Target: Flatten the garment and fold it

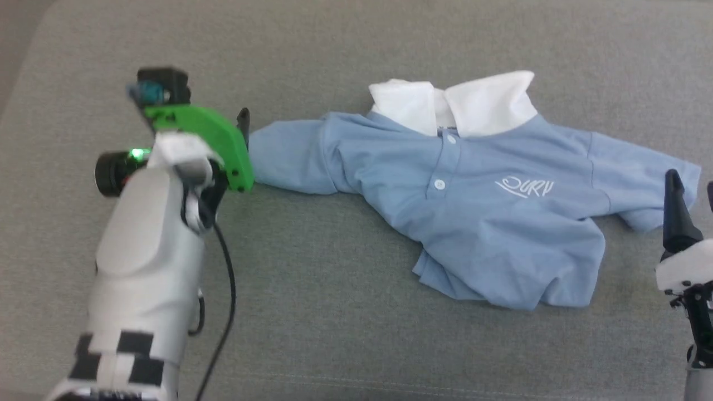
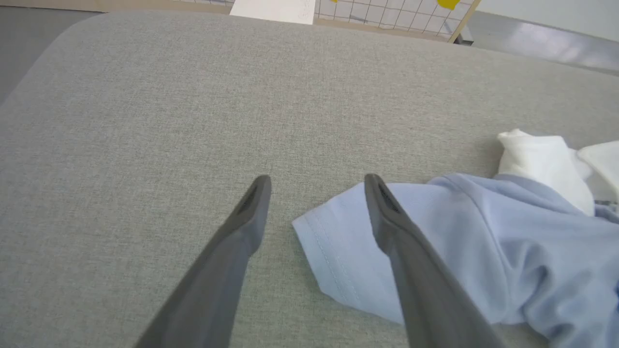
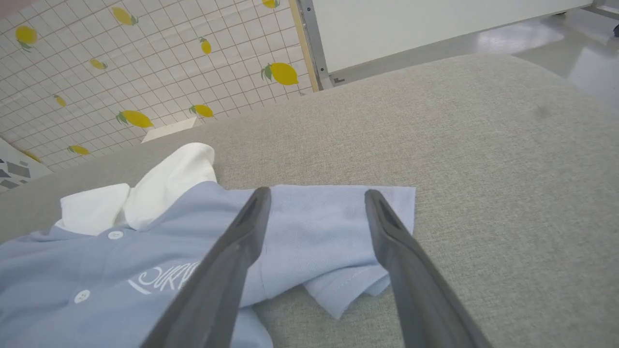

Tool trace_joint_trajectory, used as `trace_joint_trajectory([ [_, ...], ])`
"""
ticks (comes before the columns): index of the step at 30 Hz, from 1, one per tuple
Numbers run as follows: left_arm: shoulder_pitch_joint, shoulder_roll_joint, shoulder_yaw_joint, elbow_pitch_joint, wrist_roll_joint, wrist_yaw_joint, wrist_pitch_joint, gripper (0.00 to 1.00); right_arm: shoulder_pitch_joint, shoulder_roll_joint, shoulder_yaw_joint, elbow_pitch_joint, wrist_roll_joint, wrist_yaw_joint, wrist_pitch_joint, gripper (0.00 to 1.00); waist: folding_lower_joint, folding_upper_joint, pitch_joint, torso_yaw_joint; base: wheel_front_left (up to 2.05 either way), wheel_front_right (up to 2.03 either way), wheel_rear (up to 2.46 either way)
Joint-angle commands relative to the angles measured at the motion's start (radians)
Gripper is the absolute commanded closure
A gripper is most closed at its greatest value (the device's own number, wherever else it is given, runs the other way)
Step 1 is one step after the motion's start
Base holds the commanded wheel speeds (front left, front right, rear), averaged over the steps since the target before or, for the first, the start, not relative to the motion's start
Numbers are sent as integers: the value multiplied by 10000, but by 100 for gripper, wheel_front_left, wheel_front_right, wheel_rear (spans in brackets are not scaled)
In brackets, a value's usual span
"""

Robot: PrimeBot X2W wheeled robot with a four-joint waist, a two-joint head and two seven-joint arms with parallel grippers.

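The head camera looks steeply down on the grey cushion (image 1: 334, 312). Each wrist camera sits low and close, facing across it to the far edge. All share the light blue polo shirt (image 1: 473, 223).

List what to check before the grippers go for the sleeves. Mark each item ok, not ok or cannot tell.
1. The left gripper open: ok, jaws apart at the left sleeve.
2. The right gripper open: ok, jaws apart over the right sleeve.
3. Both empty: ok.
4. The garment front up: ok, lettering shows.
5. Cloth flat: not ok, hem and right sleeve rumpled.
6. Fingertips clear of cloth: cannot tell.
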State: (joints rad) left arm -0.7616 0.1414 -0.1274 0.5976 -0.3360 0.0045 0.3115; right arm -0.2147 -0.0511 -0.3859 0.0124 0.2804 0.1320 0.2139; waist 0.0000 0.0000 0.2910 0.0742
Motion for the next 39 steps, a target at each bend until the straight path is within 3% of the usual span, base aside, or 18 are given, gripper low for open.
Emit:
trace_joint_trajectory([
  [1,-445,80,-98,390,31,99,737,0,-166,7,67,-70,-53,-13,38,0,0,0,752,-420,0,0,0],
  [6,-1531,218,-525,1567,274,546,3504,0,-301,8,182,-43,-50,-13,-28,0,0,0,1088,-642,0,0,0],
  [13,-1446,165,-1044,2258,437,698,5551,0,-386,8,174,-7,-86,-13,-181,0,0,0,1295,-701,0,0,0],
  [14,-1372,122,-1030,2275,365,686,5661,20,-395,8,165,-2,-93,-13,-198,0,0,0,1300,-688,0,0,0],
  [15,-1290,55,-925,2219,212,692,5619,100,-407,8,157,-2,-107,-13,-212,0,0,0,1305,-667,0,0,0],
  [20,-938,-117,-397,1742,-425,655,4897,100,-502,8,122,-21,-253,-13,-211,0,0,0,1225,-527,0,0,0],
  [25,-562,-184,409,723,-1101,539,3126,100,-690,-13,3,-55,-488,-13,33,0,0,0,1005,-420,0,0,0],
  [28,-179,-163,818,-90,-1311,558,2064,100,-946,-340,-3,-22,-650,-13,644,0,0,0,888,-412,0,0,0],
  [32,589,-133,1061,-1379,-1404,580,1289,100,-1523,-1272,187,196,-965,-13,2188,0,0,0,904,-417,0,0,0],
  [33,1202,-185,1188,-2573,-1449,721,957,100,-2176,-2048,413,655,-1221,-13,3811,0,0,0,1131,-357,0,0,0],
  [39,2001,-391,1098,-4275,-1516,896,748,100,-3236,-2876,734,1537,-1750,-13,5925,0,0,0,1676,-56,0,0,0],
])
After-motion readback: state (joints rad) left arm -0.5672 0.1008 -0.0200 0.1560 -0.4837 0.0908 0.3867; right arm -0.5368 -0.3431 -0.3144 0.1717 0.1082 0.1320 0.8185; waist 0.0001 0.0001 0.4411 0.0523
